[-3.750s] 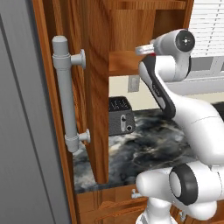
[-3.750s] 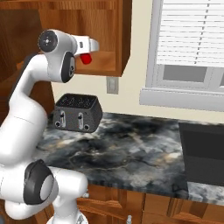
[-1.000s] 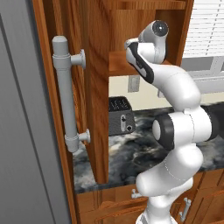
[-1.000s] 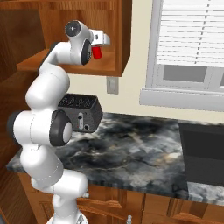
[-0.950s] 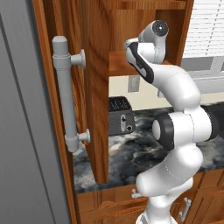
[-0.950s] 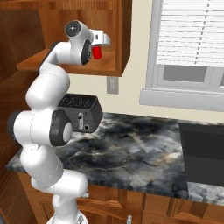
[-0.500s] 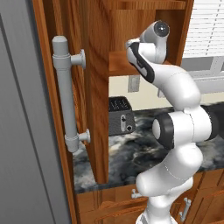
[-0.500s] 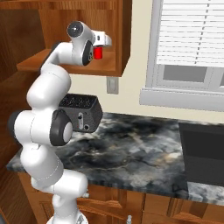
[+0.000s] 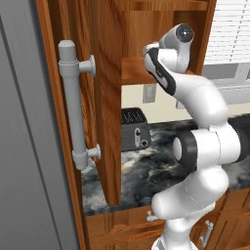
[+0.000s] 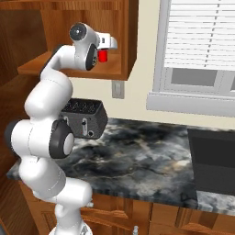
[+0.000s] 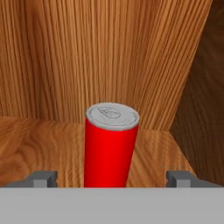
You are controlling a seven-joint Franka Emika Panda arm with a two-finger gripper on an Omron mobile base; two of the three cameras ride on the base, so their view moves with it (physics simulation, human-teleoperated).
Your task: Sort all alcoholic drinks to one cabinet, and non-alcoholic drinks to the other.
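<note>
A small plain red can [image 11: 111, 146] with a silver top stands upright on the wooden shelf [image 11: 30, 144] of the reddish-brown wall cabinet [image 10: 55, 69], close to its back wall. My gripper [image 11: 111, 178] is open, one fingertip on each side of the can and well apart from it. From the right base view the can [image 10: 103, 55] shows just under my white hand, with the gripper [image 10: 106, 49] reaching into the cabinet. The cabinet's open door carries a long grey bar handle [image 9: 73, 102].
A dark toaster [image 10: 85, 119] sits on the marbled counter [image 10: 142, 160] under the cabinet. The open door [image 9: 105, 97] stands to the arm's left. A window with blinds [image 10: 202, 41] is at the right, above a dark sink [image 10: 213, 160].
The jaws have spread wide and let go of the red can, which now stands on the shelf by itself. The arm has hardly moved.
</note>
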